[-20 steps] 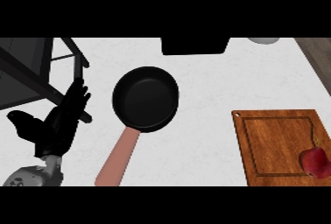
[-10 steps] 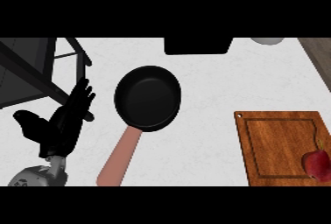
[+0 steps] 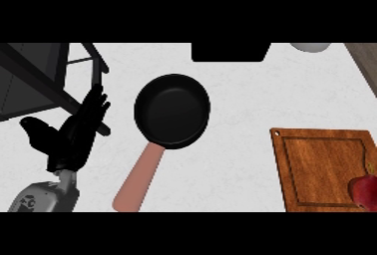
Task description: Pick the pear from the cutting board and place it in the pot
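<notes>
A dark red pear [image 3: 364, 191] lies at the right edge of the wooden cutting board [image 3: 320, 164], partly cut off by the view's border. A black pan [image 3: 172, 110] with a pinkish handle [image 3: 140, 179] sits on the white counter left of the board. My left hand [image 3: 74, 134] stays at the lower left, fingers straight and pointing up, holding nothing, a short way left of the pan. My right hand does not show.
A dark rack or stove frame [image 3: 44, 79] fills the upper left corner. A black object [image 3: 230, 52] sits at the back centre, and a pale round thing [image 3: 312, 47] at the back right.
The view has shifted slightly, so the pan, board and pear sit a touch differently in the picture. My left hand has kept its pose.
</notes>
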Tool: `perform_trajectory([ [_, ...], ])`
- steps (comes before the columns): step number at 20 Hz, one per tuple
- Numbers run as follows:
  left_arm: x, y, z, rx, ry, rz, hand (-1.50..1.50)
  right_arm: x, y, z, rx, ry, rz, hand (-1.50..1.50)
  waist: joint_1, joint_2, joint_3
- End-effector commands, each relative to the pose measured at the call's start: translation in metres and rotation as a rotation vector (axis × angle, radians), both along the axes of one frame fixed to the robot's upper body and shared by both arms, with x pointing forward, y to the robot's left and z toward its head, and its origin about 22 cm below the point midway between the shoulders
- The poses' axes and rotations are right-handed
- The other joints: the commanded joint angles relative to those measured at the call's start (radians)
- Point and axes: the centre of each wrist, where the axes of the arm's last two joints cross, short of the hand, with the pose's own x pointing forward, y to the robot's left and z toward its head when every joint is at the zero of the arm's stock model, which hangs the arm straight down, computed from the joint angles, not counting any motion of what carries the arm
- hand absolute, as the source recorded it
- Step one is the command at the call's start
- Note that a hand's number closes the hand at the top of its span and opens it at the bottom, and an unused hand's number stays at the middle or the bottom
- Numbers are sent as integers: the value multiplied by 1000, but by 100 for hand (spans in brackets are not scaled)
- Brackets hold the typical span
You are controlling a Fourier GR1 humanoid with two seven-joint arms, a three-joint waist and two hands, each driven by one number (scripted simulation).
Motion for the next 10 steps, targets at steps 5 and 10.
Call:
perform_trajectory([
  [5, -7, 4, 0, -11, 1, -6, 0, 17, 4, -23, -50, 169, -33, -150, 3, -1, 1],
  [10, -5, -2, 1, -12, -12, -4, 0, 15, 20, -29, -91, 186, -53, -150, -4, -2, 1],
])
